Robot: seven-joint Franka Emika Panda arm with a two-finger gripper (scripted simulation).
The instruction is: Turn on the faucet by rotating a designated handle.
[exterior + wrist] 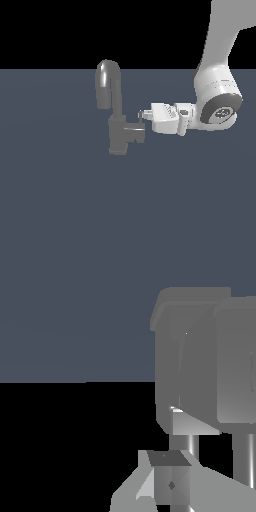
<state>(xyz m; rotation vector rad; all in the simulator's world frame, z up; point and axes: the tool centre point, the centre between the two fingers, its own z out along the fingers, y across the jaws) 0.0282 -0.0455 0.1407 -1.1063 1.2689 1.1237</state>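
Note:
The grey faucet point(118, 135) stands on the dark floor, its gooseneck spout point(107, 75) arching above the blocky body. The handle point(136, 131) is a short stub on the body's side, toward the exterior view's right. My gripper point(144, 116) reaches in horizontally from that side. Its fingertips are at the stub's outer end, slightly above it, touching or nearly touching it. The fingers look closed together with nothing between them. In the wrist view the faucet point(190, 366) fills the right part of the frame as large grey blocks, just beyond my gripper point(167, 481). I cannot pick out the handle's lever there.
The white arm point(217, 95) comes down from the exterior view's upper right. The dark blue-grey floor point(60, 200) stretches around the faucet, with black background beyond its far edge.

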